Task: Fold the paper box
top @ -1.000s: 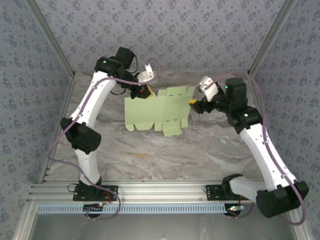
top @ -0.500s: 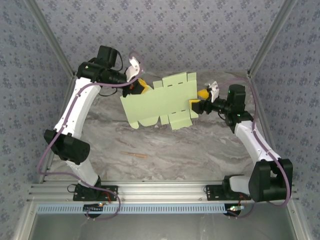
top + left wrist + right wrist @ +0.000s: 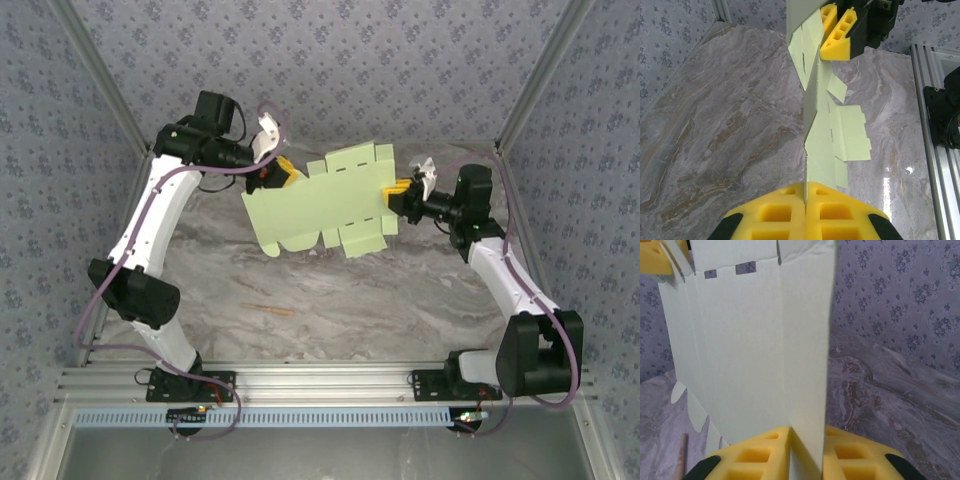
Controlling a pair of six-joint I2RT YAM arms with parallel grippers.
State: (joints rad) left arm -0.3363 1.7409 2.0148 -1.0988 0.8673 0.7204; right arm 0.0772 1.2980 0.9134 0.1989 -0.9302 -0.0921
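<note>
The box (image 3: 325,205), still a flat die-cut sheet, is held above the table (image 3: 420,300) at the far centre. The left gripper (image 3: 283,172) is clamped on its left edge and the right gripper (image 3: 402,193) is closing on its right edge, so that the panels are kept taut and free for creasing. One second earlier the sheet's left end was lower; it is now raised.

We saw a small robot test booth, like in a lab. Flowery wallpaper walls (image 3: 350,70) stood around a marble-look surface (image 3: 400,300). Metal bars (image 3: 330,380) framed it. The left arm (image 3: 165,205) and right arm (image 3: 505,275) were bolted on at the front.
</note>
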